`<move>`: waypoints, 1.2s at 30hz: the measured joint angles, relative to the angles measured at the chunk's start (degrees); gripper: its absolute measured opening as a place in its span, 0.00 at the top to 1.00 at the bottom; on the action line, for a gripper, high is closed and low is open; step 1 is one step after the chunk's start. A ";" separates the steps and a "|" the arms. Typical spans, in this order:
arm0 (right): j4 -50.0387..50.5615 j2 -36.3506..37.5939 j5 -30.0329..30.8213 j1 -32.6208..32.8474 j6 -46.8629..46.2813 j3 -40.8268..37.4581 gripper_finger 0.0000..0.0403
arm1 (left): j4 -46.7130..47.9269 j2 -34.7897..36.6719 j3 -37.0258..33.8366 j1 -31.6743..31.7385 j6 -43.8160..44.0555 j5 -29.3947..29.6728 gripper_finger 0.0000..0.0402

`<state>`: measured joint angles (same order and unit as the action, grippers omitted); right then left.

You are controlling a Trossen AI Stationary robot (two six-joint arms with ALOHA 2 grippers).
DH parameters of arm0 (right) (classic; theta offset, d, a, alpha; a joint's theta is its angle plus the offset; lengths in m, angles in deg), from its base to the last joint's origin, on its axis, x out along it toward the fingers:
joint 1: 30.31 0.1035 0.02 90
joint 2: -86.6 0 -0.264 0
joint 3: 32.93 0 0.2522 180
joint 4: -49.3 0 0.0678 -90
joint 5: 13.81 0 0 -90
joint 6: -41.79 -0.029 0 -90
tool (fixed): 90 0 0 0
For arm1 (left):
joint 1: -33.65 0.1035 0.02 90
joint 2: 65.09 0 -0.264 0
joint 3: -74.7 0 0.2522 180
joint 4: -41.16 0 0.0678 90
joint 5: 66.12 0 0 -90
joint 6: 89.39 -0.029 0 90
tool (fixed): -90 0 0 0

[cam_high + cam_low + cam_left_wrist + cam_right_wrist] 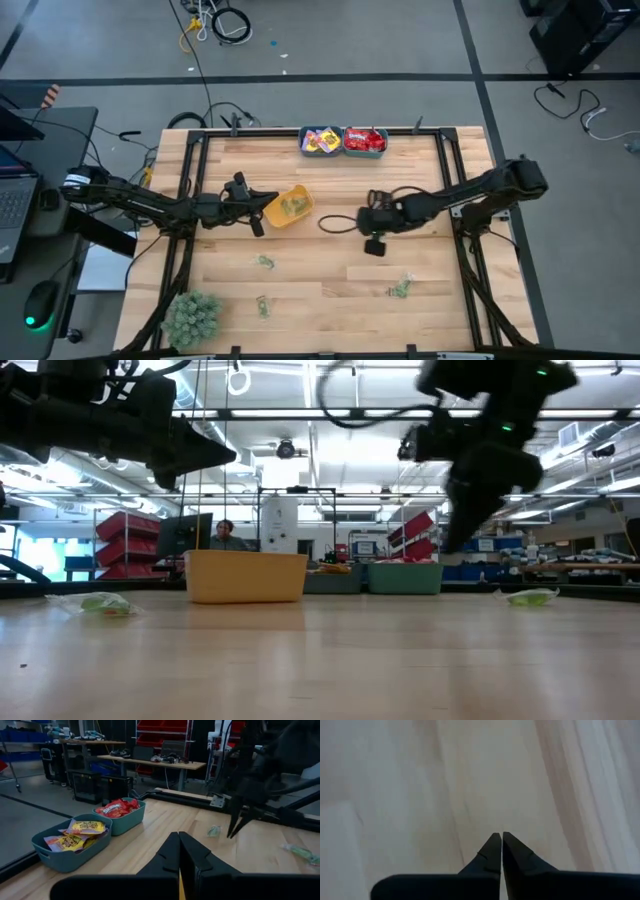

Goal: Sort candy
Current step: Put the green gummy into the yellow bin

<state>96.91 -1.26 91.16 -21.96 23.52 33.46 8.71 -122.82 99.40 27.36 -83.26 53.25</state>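
Note:
The candy lies in several places. Pale green pieces sit in the yellow bin (290, 207), and three more (265, 261) (262, 307) (400, 288) lie loose on the table. Yellow packets fill one teal bin (321, 141) and red packets the other (365, 141). My left gripper (179, 837) is shut and level, well above the yellow bin's left side (245, 575); the bin stands on the table. My right gripper (499, 835) is shut with nothing in it, slanting down over bare wood at mid-table (325, 224).
A green fuzzy plant ball (192, 315) sits at the near left corner. Both teal bins stand against the far edge. A black frame (455, 190) borders the table's sides. Two loose candy pieces lie between the yellow bin and the near edge.

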 joint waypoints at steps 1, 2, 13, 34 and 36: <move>0.88 1.53 0.15 0.27 -1.96 -1.74 0.98 | -0.13 0.00 0.00 0.00 0.04 0.00 1.00; 2.11 2.93 0.11 0.38 -3.83 -3.29 0.97 | -0.15 0.00 0.00 0.00 0.04 0.00 1.00; 6.81 9.46 -3.82 -4.02 -8.93 -14.40 0.69 | -0.11 0.00 0.00 0.00 -0.04 0.00 1.00; -3.30 7.66 -5.44 -8.13 -3.71 -14.27 0.96 | 2.19 -0.02 -0.02 0.00 -0.02 0.00 1.00; -6.88 7.27 -5.65 -8.03 -3.19 -12.88 0.94 | 2.01 -0.02 -0.02 0.00 -0.04 0.00 1.00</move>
<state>90.03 6.01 85.51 -29.99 20.33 20.58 10.71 -122.84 99.37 27.36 -83.30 53.25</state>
